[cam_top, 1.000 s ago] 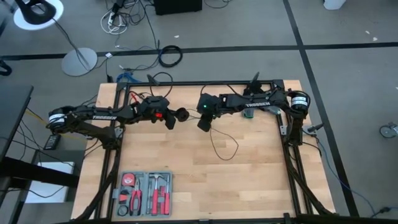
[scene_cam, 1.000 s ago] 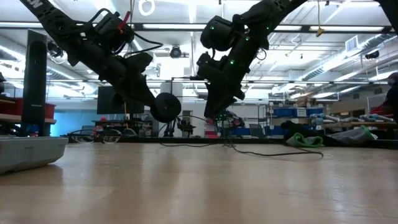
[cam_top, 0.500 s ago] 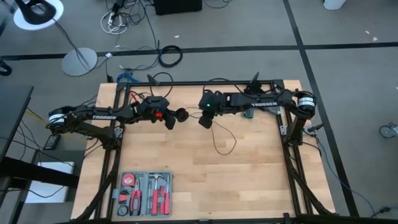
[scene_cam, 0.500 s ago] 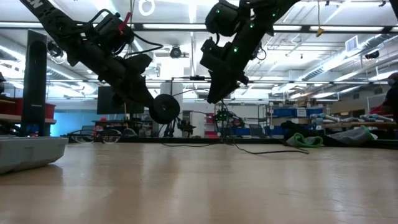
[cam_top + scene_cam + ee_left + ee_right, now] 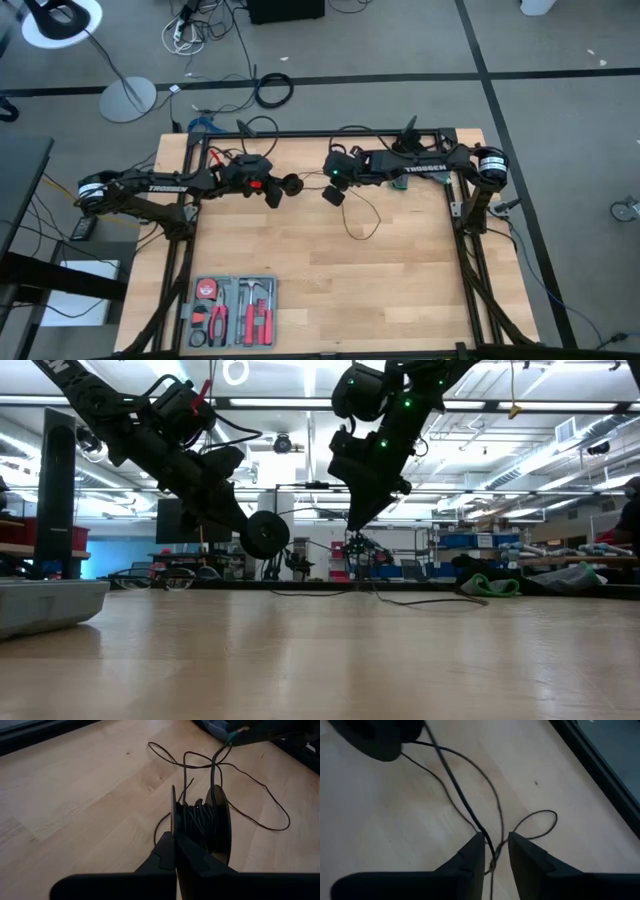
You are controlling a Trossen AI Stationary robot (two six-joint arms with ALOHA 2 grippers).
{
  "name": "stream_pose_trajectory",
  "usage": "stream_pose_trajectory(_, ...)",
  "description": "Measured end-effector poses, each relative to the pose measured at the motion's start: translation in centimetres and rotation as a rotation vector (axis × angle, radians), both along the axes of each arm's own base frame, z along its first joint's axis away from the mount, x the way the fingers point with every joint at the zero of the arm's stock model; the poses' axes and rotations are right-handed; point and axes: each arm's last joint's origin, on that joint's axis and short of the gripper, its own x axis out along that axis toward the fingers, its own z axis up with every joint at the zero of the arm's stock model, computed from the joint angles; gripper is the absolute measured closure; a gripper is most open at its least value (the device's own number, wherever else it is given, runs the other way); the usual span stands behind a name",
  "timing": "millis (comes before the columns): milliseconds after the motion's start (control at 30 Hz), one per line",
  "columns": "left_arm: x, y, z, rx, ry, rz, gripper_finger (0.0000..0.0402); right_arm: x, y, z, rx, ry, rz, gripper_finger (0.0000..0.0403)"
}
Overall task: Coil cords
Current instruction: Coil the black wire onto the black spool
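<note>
Cord (image 5: 362, 222) in the high view trails in a loose loop on the table (image 5: 400, 290) below the right gripper (image 5: 334, 195), and runs up toward the spool (image 5: 291, 184) that the left gripper (image 5: 274, 192) holds out over the table's far middle. Both arms meet there, likely so one presents the spool while the other feeds line onto it.

Low view: spool (image 5: 264, 533) hangs clear of the table, its round face toward the camera; right gripper (image 5: 357, 520) points down beside it, with cord slack on the wood behind.

Left wrist view: fingers (image 5: 172, 855) are pressed together, pinching the spool's near flange; several turns of cord (image 5: 197, 816) already sit between the flanges.

Right wrist view: fingers (image 5: 472, 852) stand narrowly apart with the cord (image 5: 470, 802) running between them; whether they pinch it I cannot tell.
</note>
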Motion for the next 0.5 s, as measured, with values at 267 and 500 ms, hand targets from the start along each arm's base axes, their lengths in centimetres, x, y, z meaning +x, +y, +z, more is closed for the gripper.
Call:
stream_pose_trajectory(267,0.00,0.00,0.01,0.000,-0.001,0.000,0.0402,0.03,0.02,0.01,0.001,0.001,0.012,0.0370)
stream_pose_trajectory(500,0.00,0.00,0.01,0.000,-0.001,0.001,0.0402,0.11,0.06,0.04,0.001,-0.003,0.029,0.0381)
